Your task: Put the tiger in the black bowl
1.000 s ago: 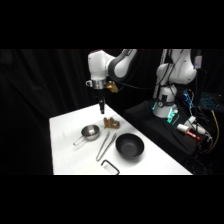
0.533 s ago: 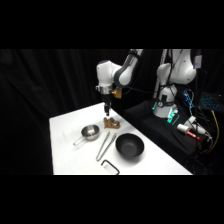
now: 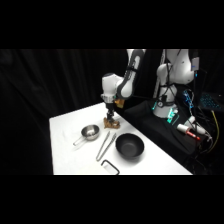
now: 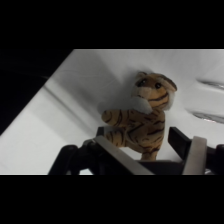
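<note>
free: bare tabletop left of steel cup | blocking: tongs between tiger and black bowl | bowl open above

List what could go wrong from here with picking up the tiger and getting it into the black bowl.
1. The gripper sits right above the tiger, whose lumpy, soft-looking body may slip from an off-centre pinch.
2. The tongs lie between the tiger and the black bowl, so a low carry might clip them.
3. The bowl looks shallow, so a drop from height might bounce the toy out.
</note>
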